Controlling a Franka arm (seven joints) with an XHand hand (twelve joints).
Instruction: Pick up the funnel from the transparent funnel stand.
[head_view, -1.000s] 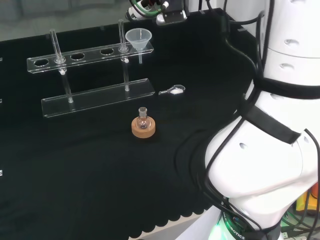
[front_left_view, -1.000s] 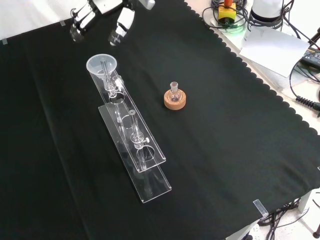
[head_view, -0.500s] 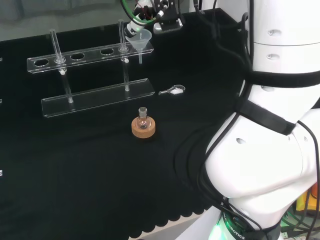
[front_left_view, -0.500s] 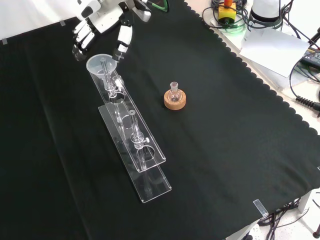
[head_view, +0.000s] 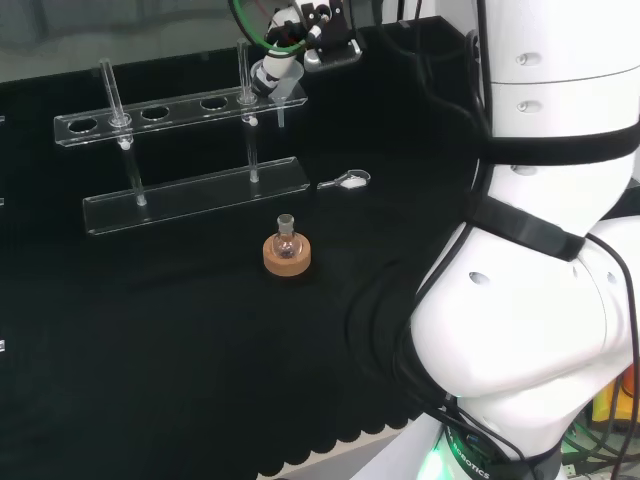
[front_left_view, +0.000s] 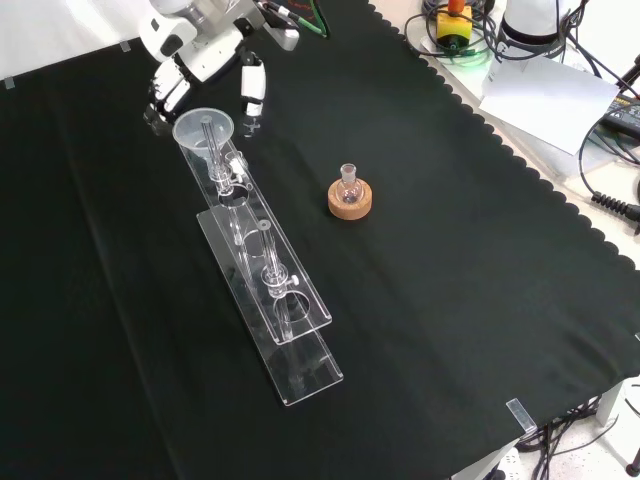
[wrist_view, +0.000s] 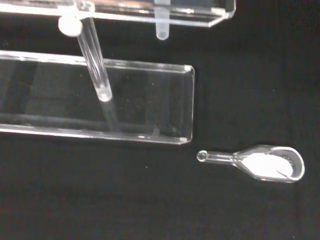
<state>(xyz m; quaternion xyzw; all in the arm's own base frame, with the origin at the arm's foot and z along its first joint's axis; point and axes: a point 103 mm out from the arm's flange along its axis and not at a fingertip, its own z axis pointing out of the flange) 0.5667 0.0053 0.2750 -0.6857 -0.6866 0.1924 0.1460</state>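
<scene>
- Robot hand (front_left_view: 205, 55) at the far end of the transparent funnel stand (front_left_view: 262, 285) in the front view, coming in from the top of that view
- Fingers (front_left_view: 168, 92) to one side of the funnel (front_left_view: 203, 128) rim, thumb (front_left_view: 252, 88) to the other, spread apart with the cone between them
- Contact with the funnel rim not clear from the front view; fingers and thumb look just beside it rather than closed on it
- Head view: robot hand (head_view: 275, 72) right over the funnel (head_view: 282, 97), hiding most of the cone; spout visible below the upper rail
- Funnel seated in the end hole of the stand's upper rail (head_view: 170, 112), upright, spout pointing down
- Wrist view: spout tip (wrist_view: 161, 31) poking down under the upper rail, base plate (wrist_view: 95, 105) of the stand beneath
- Small clear glass scoop (wrist_view: 260, 163) with white powder lying on the cloth just off the end of the base plate, apart from it
- Small flask (front_left_view: 348, 183) on a cork ring (front_left_view: 350, 200) standing on the table (front_left_view: 450, 250), well apart from the stand, untouched
</scene>
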